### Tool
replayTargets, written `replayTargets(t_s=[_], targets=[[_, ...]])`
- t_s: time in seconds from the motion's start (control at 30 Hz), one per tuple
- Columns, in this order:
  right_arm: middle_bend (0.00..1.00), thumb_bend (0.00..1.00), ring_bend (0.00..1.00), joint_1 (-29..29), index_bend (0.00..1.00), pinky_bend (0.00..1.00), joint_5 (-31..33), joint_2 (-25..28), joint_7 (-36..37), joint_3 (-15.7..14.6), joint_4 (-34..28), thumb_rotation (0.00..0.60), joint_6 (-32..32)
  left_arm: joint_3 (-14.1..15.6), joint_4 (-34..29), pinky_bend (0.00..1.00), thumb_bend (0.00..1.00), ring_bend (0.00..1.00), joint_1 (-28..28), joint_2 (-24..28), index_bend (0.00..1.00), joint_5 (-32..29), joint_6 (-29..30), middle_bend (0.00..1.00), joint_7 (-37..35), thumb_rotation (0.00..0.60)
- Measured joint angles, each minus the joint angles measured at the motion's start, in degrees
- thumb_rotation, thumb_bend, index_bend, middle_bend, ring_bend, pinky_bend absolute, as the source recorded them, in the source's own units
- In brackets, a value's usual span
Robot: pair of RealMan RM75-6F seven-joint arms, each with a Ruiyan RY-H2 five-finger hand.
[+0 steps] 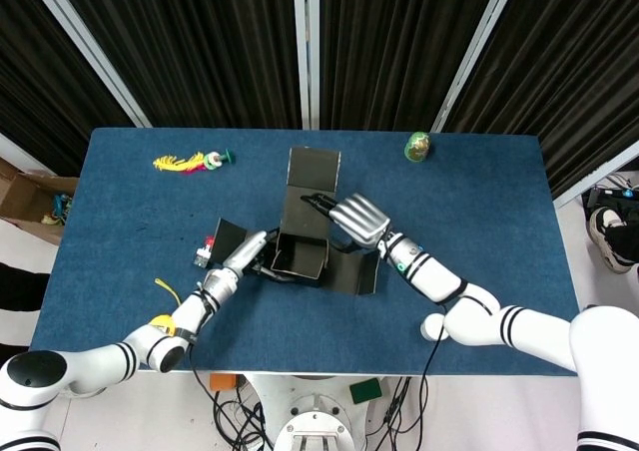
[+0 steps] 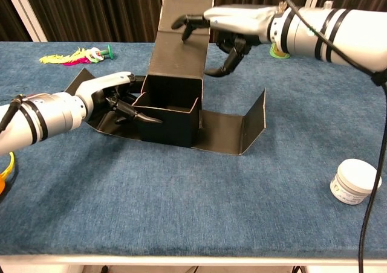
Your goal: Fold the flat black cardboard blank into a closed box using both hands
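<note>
The black cardboard box (image 1: 300,254) (image 2: 169,113) stands half folded at the table's middle, its walls up and its top open. Its tall lid flap (image 1: 310,184) (image 2: 181,49) rises from the back wall, leaning slightly away. A side panel (image 2: 239,128) lies flat to the right with its end turned up. My left hand (image 1: 250,251) (image 2: 112,98) grips the box's front left corner, thumb along the front wall and fingers behind the left wall. My right hand (image 1: 356,218) (image 2: 233,25) is spread over the lid flap's upper part, fingertips touching its face.
A yellow and red feather toy (image 1: 188,162) (image 2: 75,57) lies at the back left. A green jar (image 1: 417,148) stands at the back right. A white tub (image 1: 435,326) (image 2: 355,181) sits near the front right edge. A small red-topped part (image 1: 206,252) lies left of the box.
</note>
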Motion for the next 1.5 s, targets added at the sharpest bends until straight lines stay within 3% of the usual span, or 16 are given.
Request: replayTargets(t_s=[0.23,0.43,0.7,0.97,1.07,1.17,1.3,1.5], targets=[[0.15,0.36,0.82,-1.19,0.00,0.89,-4.89,3.32,8.07,-0.18,-5.00,0.600,5.38,-1.09,-3.64,0.89,0.01,0.62,0.22,2.11,0.33,-2.98,-1.92,0.37,4.35,0.600],[0.16,0.36,0.82,-3.89,0.00,0.89,-7.59,6.32,11.39,-0.59,-7.87,0.600,11.88,-2.42,-8.34,0.89,0.01,0.62,1.01,5.42,0.32,-4.26,-2.89,0.36,2.90,0.600],[0.19,0.34,0.82,-13.08,0.00,0.89,-6.83,11.57,11.84,-0.55,-8.99,0.600,23.99,-5.02,-14.59,0.89,0.01,0.62,3.37,11.64,0.32,-3.24,-2.47,0.36,-7.79,0.600],[0.20,0.35,0.83,-20.88,0.00,0.89,-3.52,12.90,20.57,-0.18,-5.32,0.600,31.90,-6.20,-19.10,0.89,0.01,0.62,6.12,17.00,0.32,0.19,-1.40,0.36,-22.95,0.600],[0.21,0.34,0.83,-22.73,0.00,0.89,-3.19,12.02,25.20,0.04,-2.32,0.600,33.86,-6.26,-20.16,0.89,0.01,0.62,7.11,18.71,0.32,2.36,-0.51,0.35,-30.29,0.600],[0.23,0.23,0.83,-23.54,0.01,0.89,-3.58,9.80,26.56,0.37,0.83,0.600,35.71,-6.28,-20.89,0.89,0.01,0.62,7.60,19.88,0.31,4.11,0.21,0.35,-36.58,0.600],[0.25,0.06,0.85,-22.90,0.05,0.90,-4.95,4.41,23.14,1.42,2.98,0.600,38.08,-6.25,-21.54,0.89,0.01,0.62,7.50,20.92,0.31,6.14,0.75,0.34,-43.67,0.600],[0.26,0.00,0.85,-19.15,0.09,0.91,-6.84,-4.78,15.26,4.01,6.31,0.600,39.90,-5.61,-21.96,0.89,0.01,0.62,5.85,22.08,0.31,8.50,0.93,0.34,-49.39,0.599]])
